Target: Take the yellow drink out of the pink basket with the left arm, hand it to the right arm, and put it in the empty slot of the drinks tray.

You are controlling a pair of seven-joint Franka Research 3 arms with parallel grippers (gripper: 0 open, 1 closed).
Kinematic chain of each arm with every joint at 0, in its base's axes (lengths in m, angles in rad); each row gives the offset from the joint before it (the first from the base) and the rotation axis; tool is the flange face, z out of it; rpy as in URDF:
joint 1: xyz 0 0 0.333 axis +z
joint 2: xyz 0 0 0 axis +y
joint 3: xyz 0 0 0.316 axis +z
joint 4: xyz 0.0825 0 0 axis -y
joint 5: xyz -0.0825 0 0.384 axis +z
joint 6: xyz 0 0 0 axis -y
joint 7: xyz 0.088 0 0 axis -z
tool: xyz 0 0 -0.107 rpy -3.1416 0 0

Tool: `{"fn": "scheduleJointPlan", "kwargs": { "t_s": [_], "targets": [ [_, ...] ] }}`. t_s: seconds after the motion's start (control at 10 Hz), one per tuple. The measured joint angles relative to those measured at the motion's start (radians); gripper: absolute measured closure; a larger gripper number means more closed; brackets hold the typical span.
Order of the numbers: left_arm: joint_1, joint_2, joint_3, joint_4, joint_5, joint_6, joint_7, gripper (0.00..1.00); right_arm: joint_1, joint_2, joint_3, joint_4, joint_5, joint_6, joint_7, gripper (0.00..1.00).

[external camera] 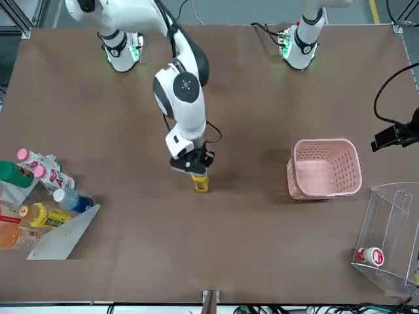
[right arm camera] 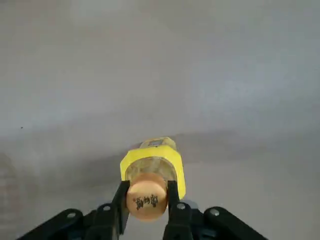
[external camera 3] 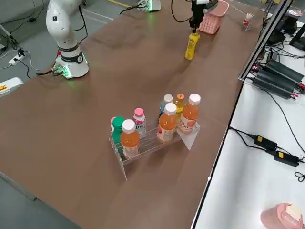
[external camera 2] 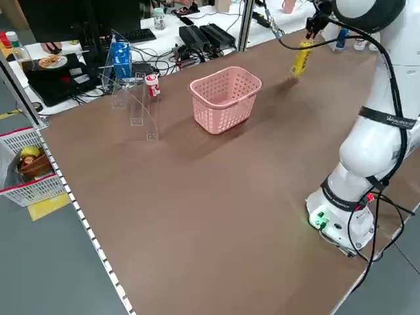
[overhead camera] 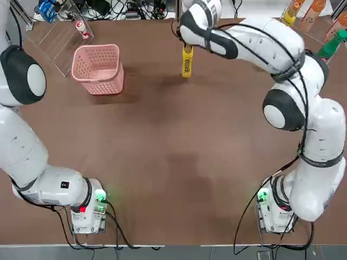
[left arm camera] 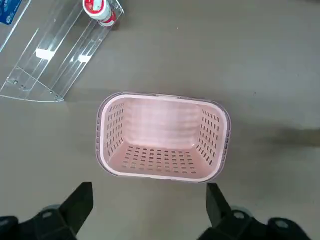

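Right pincer was clamped on the neck of the yellow drink, just under its cap; bottle hung upright, long axis vertical, directly beneath the fingers, well clear of the bench. Pink basket sat empty, well to the side. Drinks tray lay well apart, toward the robot's right edge: the carry looked to run sideways that way. Left pincer hung above the basket, fingers apart, holding nothing.

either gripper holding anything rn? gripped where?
Right gripper holds the yellow drink bottle by its neck, just under the cap. Left gripper holds nothing.
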Motion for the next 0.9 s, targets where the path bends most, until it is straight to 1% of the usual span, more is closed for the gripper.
{"fn": "scheduleJointPlan", "kwargs": {
  "t_s": [0.1, 0.3, 0.5, 0.7, 0.9],
  "targets": [
    [0.0, 0.0, 0.0, 0.0, 0.0, 0.0, 0.0, 0.0, -0.003, -0.061, -0.005, -0.005, 0.0, -0.064, 0.0, 0.66],
    [0.0, 0.0, 0.0, 0.0, 0.0, 0.0, 0.0, 0.0, -0.035, -0.165, -0.019, -0.031, 0.0, -0.155, -0.018, 0.66],
    [0.001, 0.0, -0.001, 0.0, 0.0, 0.0, 0.0, 0.0, -0.086, -0.239, -0.069, -0.049, 0.0, -0.249, -0.087, 0.66],
    [0.001, 0.0, -0.001, 0.0, 0.0, 0.0, 0.0, 0.0, -0.18, -0.336, -0.088, -0.096, 0.001, -0.32, -0.183, 0.66],
    [0.002, 0.0, 0.0, 0.0, 0.0, 0.0, 0.0, 0.0, -0.309, -0.459, -0.093, -0.177, 0.001, -0.343, -0.302, 0.66]
  ]
}}
